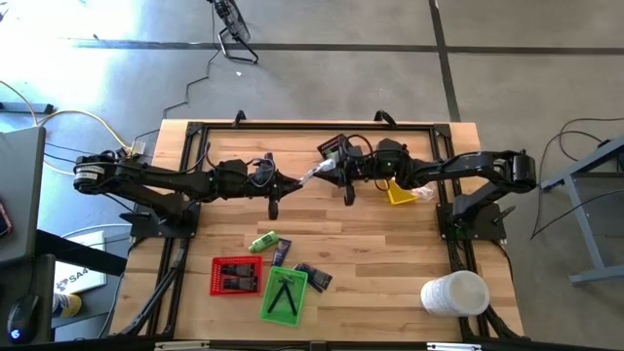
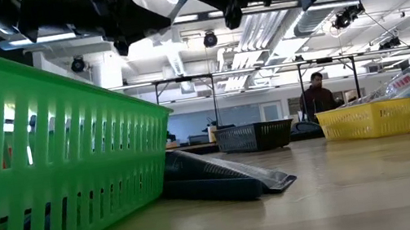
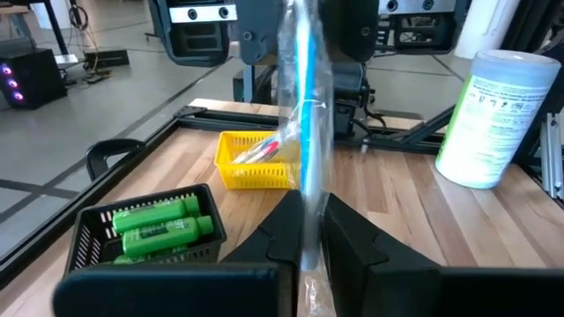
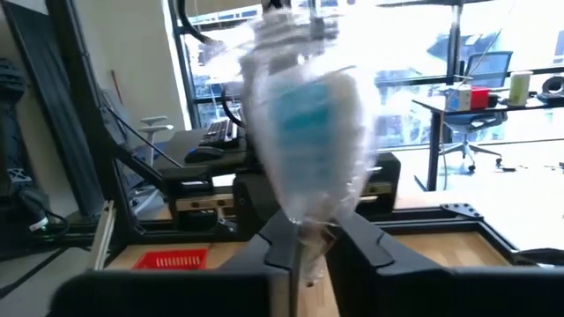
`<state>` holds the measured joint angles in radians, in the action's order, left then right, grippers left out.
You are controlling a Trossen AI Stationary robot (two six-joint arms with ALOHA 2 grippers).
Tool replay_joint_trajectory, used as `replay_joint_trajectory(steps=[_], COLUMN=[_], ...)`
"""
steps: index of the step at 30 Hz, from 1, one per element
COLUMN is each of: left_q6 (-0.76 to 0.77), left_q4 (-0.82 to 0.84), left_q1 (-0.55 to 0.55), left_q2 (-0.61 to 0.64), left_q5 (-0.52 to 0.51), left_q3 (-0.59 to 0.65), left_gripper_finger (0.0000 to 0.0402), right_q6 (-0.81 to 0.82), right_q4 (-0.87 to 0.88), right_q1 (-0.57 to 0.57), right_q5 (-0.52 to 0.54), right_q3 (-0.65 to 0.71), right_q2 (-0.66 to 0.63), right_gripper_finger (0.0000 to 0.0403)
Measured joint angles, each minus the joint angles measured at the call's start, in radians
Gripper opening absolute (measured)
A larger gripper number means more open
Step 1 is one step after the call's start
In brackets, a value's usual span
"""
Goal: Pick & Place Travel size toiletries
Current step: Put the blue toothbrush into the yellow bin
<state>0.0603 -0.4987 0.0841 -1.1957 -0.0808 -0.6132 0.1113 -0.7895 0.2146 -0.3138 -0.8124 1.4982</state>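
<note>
Above the worktop [image 1: 390, 253], beside the yellow tray [image 1: 400, 193], both claws are pinching one clear-wrapped stick [image 1: 310, 175]: the left claw [image 3: 304, 238] is gripping one end and the right claw [image 4: 304, 236] is clamping the other, holding it aloft between them.

both arms stretched in toward the middle of the table, meeting over the far half

left arm comes in from the left side, reaching inward; left gripper [image 3: 304, 231] has its fingers pinched tight on a clear-wrapped stick [image 3: 304, 132] with a blue stripe; right arm comes in from the right side, elbow bent near the table edge; right gripper [image 4: 304, 242] is clamped on the other end of that same clear-wrapped stick; both wrists roughly level, held up off the tabletop, grippers facing each other
</note>
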Motion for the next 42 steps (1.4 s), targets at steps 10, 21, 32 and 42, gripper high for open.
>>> replay_joint_trajectory(steps=[10, 21, 32, 42], left_q6=[0.005, 0.005, -0.065, -0.064], left_q4=[0.001, 0.0, -0.002, 0.038], left_q1=[0.001, 0.001, 0.001, 0.001], left_q2=[0.0, 0.0, 0.06, 0.084], left_q5=[-0.009, -0.015, -0.057, -0.072], left_q3=[0.0, 0.0, -0.002, -0.002], left_gripper_finger=[0.0062, 0.0111, 0.0191, 0.0193], right_q6=[-0.003, -0.003, -0.127, -0.019], right_q4=[0.0, 0.018, 0.274, 0.893], right_q1=[-0.001, -0.001, 0.002, -0.001], right_q5=[-0.001, 0.001, 0.181, 0.439], right_q3=[0.0, 0.0, 0.0, 0.0], right_q2=[0.0, 0.0, -0.137, -0.474], right_gripper_finger=[0.0013, 0.0011, 0.0011, 0.0011])
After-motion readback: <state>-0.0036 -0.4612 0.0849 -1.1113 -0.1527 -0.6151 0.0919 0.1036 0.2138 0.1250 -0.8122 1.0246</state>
